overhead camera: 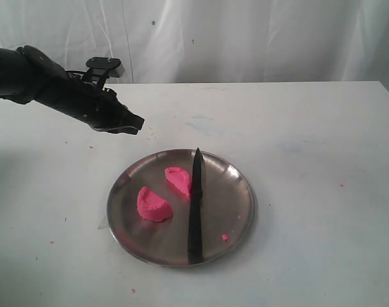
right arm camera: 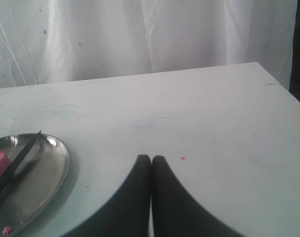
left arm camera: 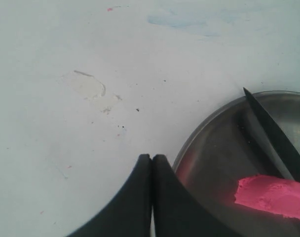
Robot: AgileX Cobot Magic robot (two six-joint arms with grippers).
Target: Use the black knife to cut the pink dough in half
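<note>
Our left arm (overhead camera: 34,80) comes in from the left edge of the exterior view and slopes down toward the middle. It ends in the left gripper (overhead camera: 135,123), which hangs in the air with its tip pointing down and to the right. Its two black fingers (left arm camera: 135,197) are pressed together along their whole length. Our right gripper (right arm camera: 151,159) shows only in its own wrist view, likewise closed tight, tips touching.

Open table (overhead camera: 309,128) surrounds the plate (overhead camera: 230,192). On the plate, the knife (overhead camera: 195,211) lies across the middle, with dough halves (overhead camera: 153,204) just left of it; the right part is nearly bare. The left gripper (overhead camera: 135,123) hovers off the far-left rim.
</note>
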